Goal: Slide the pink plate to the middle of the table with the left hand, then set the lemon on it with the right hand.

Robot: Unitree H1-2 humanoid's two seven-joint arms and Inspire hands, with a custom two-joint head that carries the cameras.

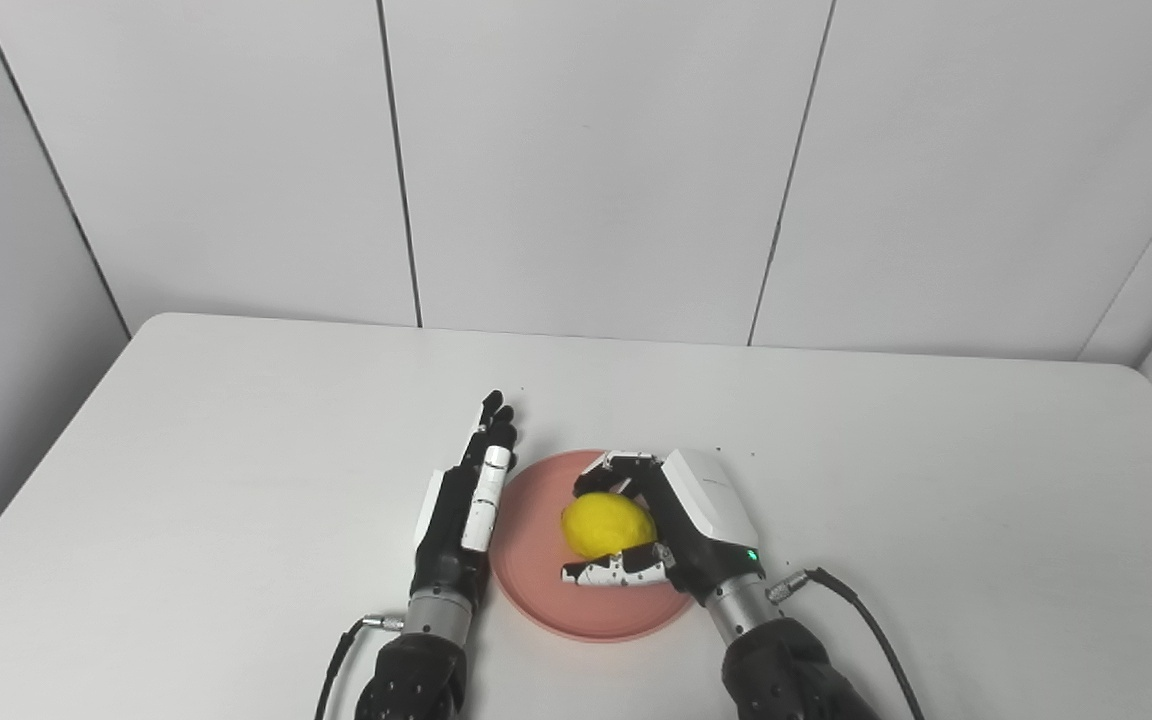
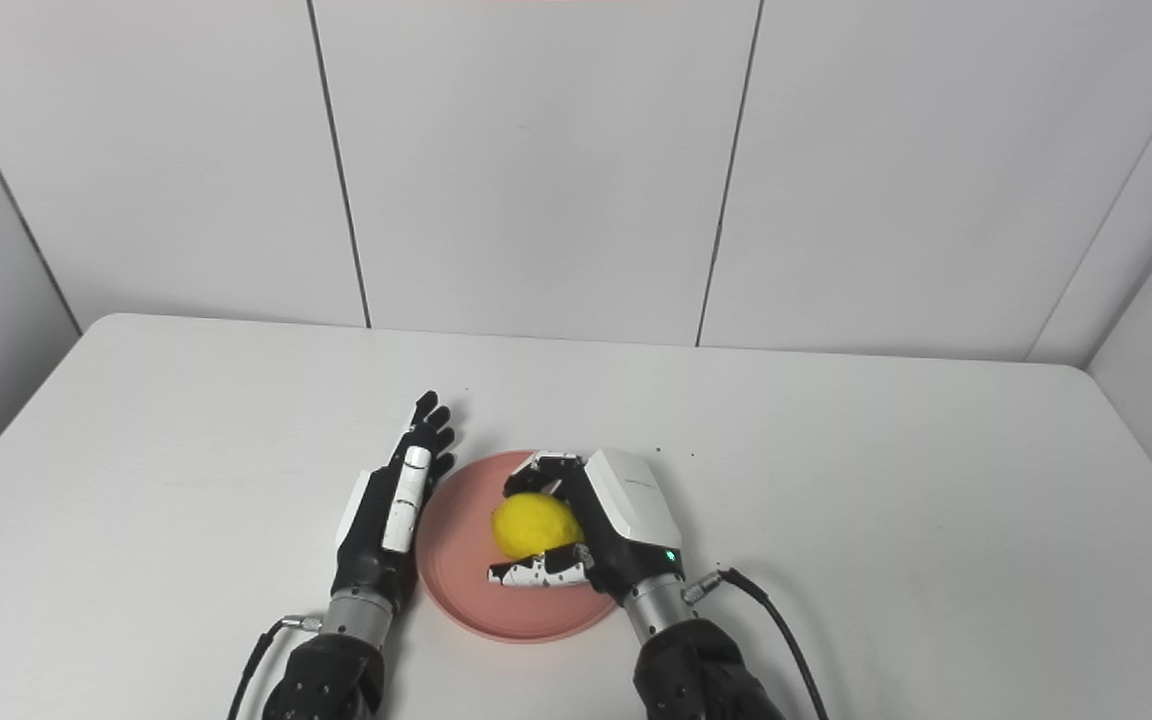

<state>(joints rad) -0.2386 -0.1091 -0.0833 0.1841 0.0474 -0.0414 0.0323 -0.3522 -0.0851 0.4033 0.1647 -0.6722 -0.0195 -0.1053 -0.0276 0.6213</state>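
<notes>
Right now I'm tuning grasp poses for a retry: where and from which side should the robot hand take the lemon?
Grip the lemon around its rounded middle, coming from its right, as the right robot hand does now: fingers curl over the far side, thumb under the near side. The left robot hand stands open against the pink plate rim, blocking the left.

Bright, even light; soft shadows

The white surface (image 1: pixel 236 450) has rounded far corners and runs wide to both sides. A few tiny dark specks (image 1: pixel 736 452) dot it a little toward the far edge from its middle. Behind the far edge stand pale wall panels (image 1: pixel 586 160), split by thin dark seams (image 1: pixel 398 160).
</notes>
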